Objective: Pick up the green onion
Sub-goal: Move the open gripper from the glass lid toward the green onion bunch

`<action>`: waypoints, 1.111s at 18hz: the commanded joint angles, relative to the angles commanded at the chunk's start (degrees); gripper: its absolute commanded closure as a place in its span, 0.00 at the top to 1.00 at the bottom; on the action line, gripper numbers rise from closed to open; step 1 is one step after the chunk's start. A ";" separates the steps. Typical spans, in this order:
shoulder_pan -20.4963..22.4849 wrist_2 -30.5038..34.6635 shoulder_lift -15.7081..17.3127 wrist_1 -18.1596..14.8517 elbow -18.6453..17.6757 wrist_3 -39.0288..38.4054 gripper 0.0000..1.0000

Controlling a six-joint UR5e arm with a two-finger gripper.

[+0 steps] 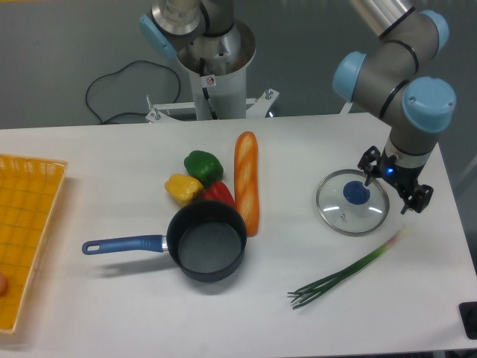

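Note:
The green onion (346,271) lies flat on the white table at the front right, its pale end pointing up-right toward the table's edge and its dark green leaves fanning out at the lower left. My gripper (393,188) hangs above the right rim of a glass lid, up and to the right of the onion's pale end and apart from it. Its fingers point down. From this angle the gap between them is hard to make out, and nothing shows in them.
A glass lid with a blue knob (352,202) lies beside the gripper. A baguette (247,180), green (203,165), yellow (183,188) and red (218,193) peppers and a blue-handled pot (205,240) sit mid-table. A yellow basket (26,224) is at the left edge.

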 joint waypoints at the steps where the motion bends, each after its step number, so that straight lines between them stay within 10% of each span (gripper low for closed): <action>1: 0.00 0.00 0.00 0.00 0.00 0.00 1.00; 20: -2.46 -0.44 -0.35 2.46 -1.67 -12.55 1.00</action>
